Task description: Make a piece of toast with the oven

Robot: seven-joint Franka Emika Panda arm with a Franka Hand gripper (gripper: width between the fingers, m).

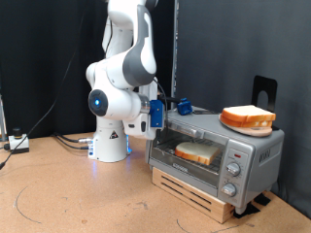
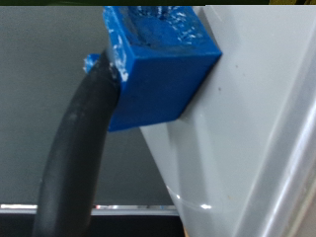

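Brown surface [image 1: 58, 194], dark curtain behind. Oven [image 1: 219, 155] at ext. view's right, door shut, piece of toast [image 1: 197, 151] inside on rack; 2nd slice [image 1: 247, 117] on top. Gripper [image 1: 161, 111] at oven's top-left corner, prob. touching; can't tell if clenched or released. Step: heating stage, I'd guess. Open room to oven's left.

White, rounded arm [image 1: 124, 68] with a glowing blue ring on its base — its tool [image 1: 163, 109] carries blue blocks; a black cable [image 2: 74, 158] attaches.
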